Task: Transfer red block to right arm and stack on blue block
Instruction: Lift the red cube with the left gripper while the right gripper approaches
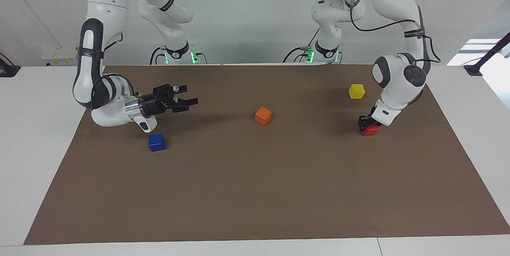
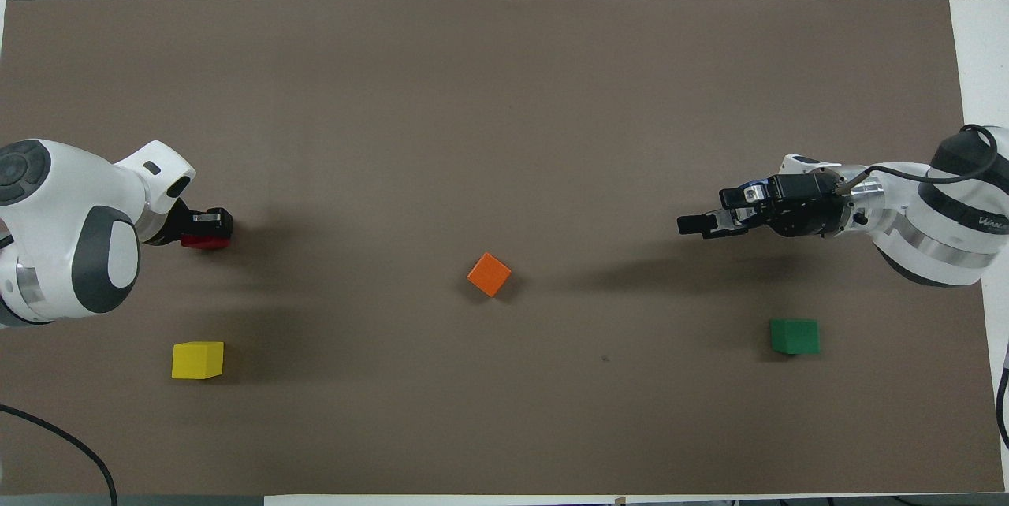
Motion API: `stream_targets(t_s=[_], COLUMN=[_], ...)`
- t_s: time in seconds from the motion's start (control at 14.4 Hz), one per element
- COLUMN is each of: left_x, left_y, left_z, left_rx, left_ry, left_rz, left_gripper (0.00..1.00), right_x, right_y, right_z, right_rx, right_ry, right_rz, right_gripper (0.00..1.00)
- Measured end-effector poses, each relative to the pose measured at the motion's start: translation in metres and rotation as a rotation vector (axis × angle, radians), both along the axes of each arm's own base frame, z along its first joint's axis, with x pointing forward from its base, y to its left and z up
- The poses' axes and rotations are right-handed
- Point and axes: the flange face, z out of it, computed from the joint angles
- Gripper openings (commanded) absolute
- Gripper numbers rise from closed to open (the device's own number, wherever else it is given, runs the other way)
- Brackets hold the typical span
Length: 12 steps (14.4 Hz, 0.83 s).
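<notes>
brown paper mat (image 1: pixel 255 192) covers a white table. left gripper (image 1: pixel 365 123) is down at the mat, fingers clamped on the red block (image 1: pixel 371 130), which rests on the mat. right gripper (image 1: pixel 187 101) hovers with fingers apart, above and just beside the blue block (image 1: pixel 156 142), pointing toward the orange cube (image 1: pixel 263 115).
</notes>
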Motion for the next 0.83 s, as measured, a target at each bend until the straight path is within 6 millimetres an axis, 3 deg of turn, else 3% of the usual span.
stream_targets(t_s=[0.14,0.42,0.63,0.83], left_x=[0.012,0.035,0.036,0.020], left_y=[-0.003,-0.026,-0.077,-0.126], left_z=[0.025,0.103,0.154,0.203], left_rx=[-0.060,-0.147,-0.224,-0.313], left_ry=[0.024,0.083,0.155,0.237], left_rz=[0.081,0.284,0.433,0.619], left_gripper=[0.00,0.00,0.00,0.00], right_x=[0.003,0.006,0.005,0.001], right_y=[0.017,0.051,0.061,0.074], right_z=[0.005,0.015,0.018,0.020], right_rx=[0.031,0.094,0.109,0.131], right_ry=[-0.002,-0.006,-0.001,-0.002], right_rz=[0.001,0.024,0.039,0.076], right_gripper=[1.00,1.00,1.00,1.00])
